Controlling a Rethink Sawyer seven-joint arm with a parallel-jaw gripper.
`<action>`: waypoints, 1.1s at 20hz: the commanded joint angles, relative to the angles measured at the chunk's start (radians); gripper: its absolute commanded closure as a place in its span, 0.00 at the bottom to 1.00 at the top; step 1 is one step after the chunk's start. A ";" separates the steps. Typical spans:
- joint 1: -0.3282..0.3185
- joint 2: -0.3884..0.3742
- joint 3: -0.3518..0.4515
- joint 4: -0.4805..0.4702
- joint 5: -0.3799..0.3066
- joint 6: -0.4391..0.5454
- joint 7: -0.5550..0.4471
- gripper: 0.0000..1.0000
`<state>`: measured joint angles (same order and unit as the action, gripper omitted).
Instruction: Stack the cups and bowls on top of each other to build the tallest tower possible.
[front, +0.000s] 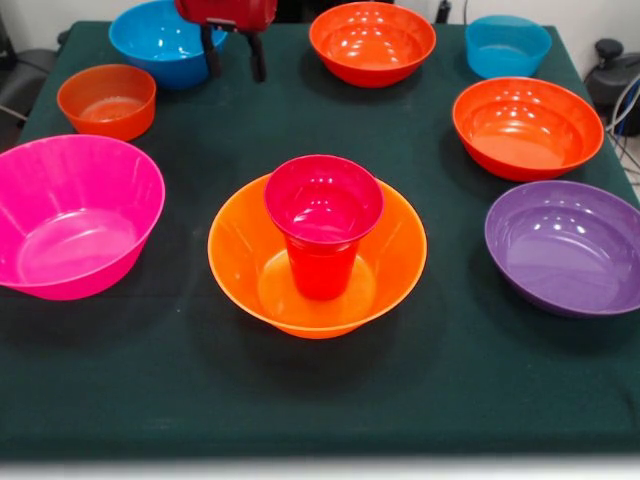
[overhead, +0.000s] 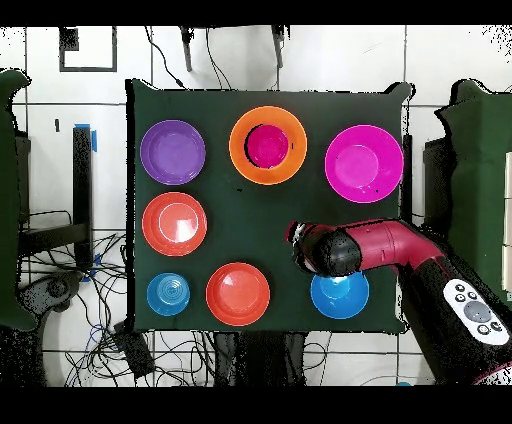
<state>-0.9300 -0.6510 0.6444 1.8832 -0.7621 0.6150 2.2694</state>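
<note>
The tower stands at the middle front: a large yellow-orange bowl (front: 395, 250) (overhead: 240, 150) holds an upright orange-red cup (front: 320, 268), and a small magenta bowl (front: 323, 198) (overhead: 267, 146) sits on the cup's mouth. My gripper (front: 234, 55) hangs at the far side, well behind the tower, open with nothing between its two black fingers. It is beside a blue bowl (front: 160, 40) (overhead: 339, 294). In the overhead view the arm hides the fingers.
A large pink bowl (front: 75, 215) (overhead: 364, 163) and a small orange bowl (front: 106, 100) lie on one side. Two orange-red bowls (front: 372, 42) (front: 527, 125), a small blue bowl (front: 507, 45) (overhead: 168, 294) and a purple bowl (front: 565, 245) (overhead: 172, 152) lie on the other.
</note>
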 joint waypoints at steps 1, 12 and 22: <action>0.040 0.008 0.093 -0.121 0.022 0.162 -0.328 0.00; 0.048 0.028 0.128 -0.229 0.060 0.265 -0.407 0.00; 0.068 0.102 0.128 -0.405 0.033 0.337 -0.481 0.00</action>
<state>-0.9144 -0.6250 0.7511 1.6416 -0.7091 0.8404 2.1143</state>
